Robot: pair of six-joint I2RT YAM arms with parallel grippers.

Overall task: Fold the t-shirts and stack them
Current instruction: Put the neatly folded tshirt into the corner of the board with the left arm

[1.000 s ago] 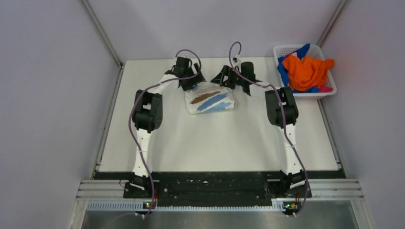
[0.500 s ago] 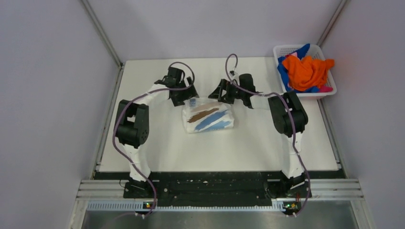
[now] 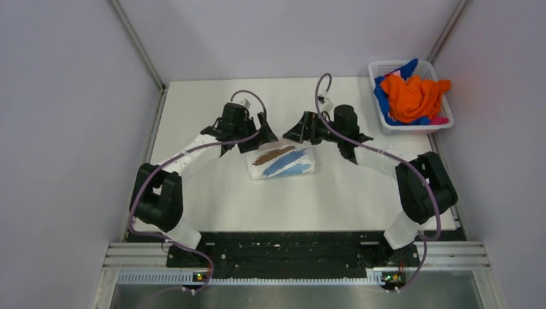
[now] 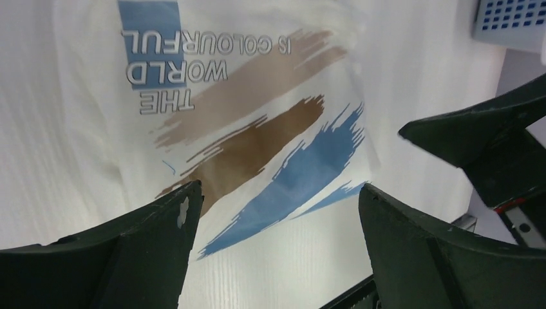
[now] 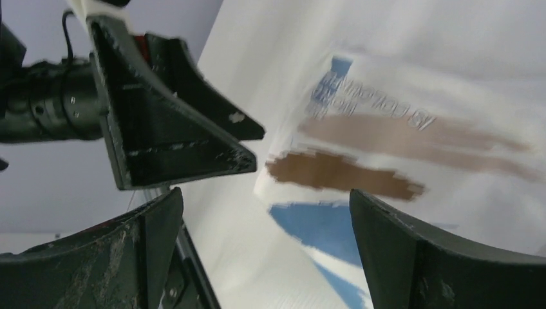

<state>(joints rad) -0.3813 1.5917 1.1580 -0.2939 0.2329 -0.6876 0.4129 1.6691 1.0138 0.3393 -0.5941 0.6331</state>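
A folded white t-shirt [image 3: 281, 161] with brown and blue brush marks lies mid-table; its print fills the left wrist view [image 4: 257, 135] and shows in the right wrist view [image 5: 399, 167]. My left gripper [image 3: 261, 137] is open and empty just above the shirt's far left corner. My right gripper [image 3: 296, 133] is open and empty above its far right corner. Each wrist view shows open jaws over the shirt, holding nothing. Orange [image 3: 412, 96], blue [image 3: 381, 96] and pink [image 3: 439, 120] shirts lie bunched in the basket.
A white plastic lattice basket [image 3: 384, 66] stands at the table's far right corner. Grey walls enclose the table on three sides. A black rail [image 3: 283, 248] runs along the near edge.
Both arms have swung outward and drawn back toward the near side. The folded shirt has slid nearer with them and both grippers now hover open above its far edge.
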